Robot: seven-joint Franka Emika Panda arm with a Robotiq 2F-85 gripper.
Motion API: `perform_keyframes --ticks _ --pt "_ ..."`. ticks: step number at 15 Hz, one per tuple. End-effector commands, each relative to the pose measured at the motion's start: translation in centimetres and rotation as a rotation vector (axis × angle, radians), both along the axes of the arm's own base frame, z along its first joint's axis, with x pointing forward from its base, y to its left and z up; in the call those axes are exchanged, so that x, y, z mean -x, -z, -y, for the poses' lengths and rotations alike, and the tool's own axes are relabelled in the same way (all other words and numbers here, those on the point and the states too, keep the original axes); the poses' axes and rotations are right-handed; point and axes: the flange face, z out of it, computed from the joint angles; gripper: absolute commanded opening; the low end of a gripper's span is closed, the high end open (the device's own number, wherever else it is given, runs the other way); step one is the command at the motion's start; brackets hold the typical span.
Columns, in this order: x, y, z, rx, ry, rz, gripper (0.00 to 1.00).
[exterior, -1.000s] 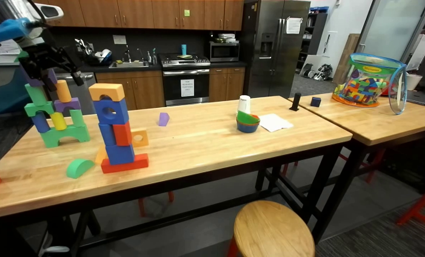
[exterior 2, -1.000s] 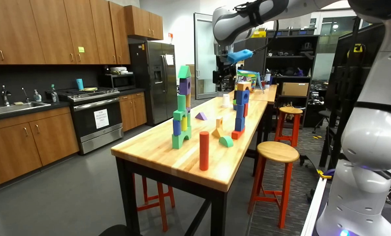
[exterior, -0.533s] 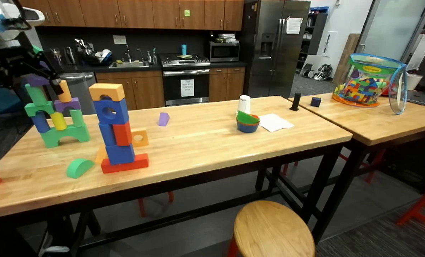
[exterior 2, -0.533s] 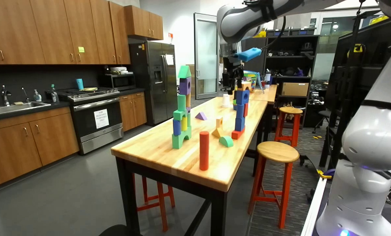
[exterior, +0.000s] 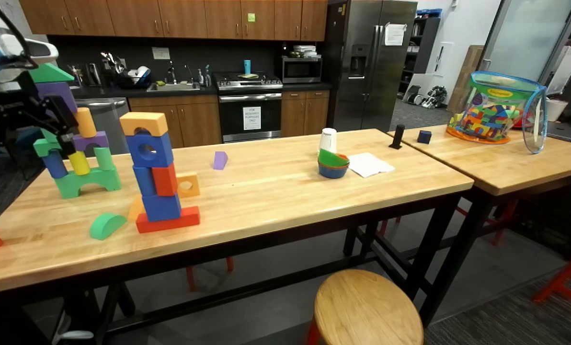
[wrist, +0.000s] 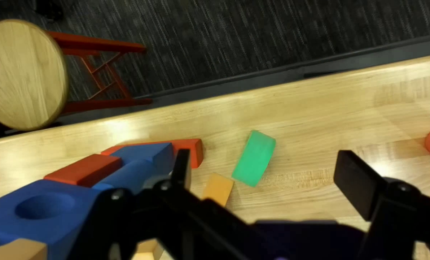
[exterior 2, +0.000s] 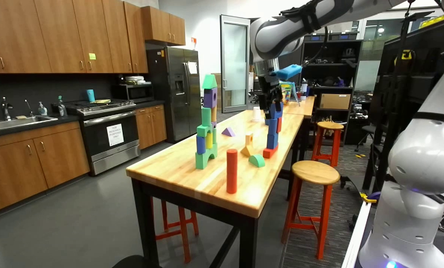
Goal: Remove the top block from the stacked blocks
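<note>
The stacked blocks (exterior: 153,206) stand upright on a flat red base, blue and red blocks above. On their top rests the top block (exterior: 143,123), a yellow-orange arch; in the wrist view the top block (wrist: 16,250) shows only partly at the lower left corner. My gripper (wrist: 263,175) is open, its fingers wide apart and nothing held. The tower lies outside the jaws, left of the left finger in the wrist view. In an exterior view my gripper (exterior 2: 275,104) overlaps the upper tower and hides the top block. Contact with the tower cannot be judged.
A green, purple and blue structure (exterior: 88,181) stands behind my gripper in an exterior view. Below the jaws lie a green half-round block (wrist: 254,158) and a yellow block (wrist: 218,188). A red cylinder (exterior 2: 231,171) stands near the table end. Stools (exterior 2: 315,172) line the table (exterior 2: 177,175).
My gripper has come down to about the tower's upper part, shifting left in an exterior view and right in an exterior view. The jaws stay open. No block has moved.
</note>
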Motion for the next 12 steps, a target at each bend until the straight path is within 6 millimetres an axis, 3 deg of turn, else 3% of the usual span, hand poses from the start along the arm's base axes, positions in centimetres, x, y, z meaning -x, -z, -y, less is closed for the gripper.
perform_keyframes --ticks 1,9,10,12 --pt "0.3 1.4 0.4 -0.012 0.086 0.059 1.0" --pt "2.4 2.9 0.5 -0.01 0.003 0.034 1.0" --pt "1.3 3.3 0.8 -0.017 0.025 0.03 1.0" --pt "1.6 3.3 0.7 -0.018 0.023 0.032 1.0"
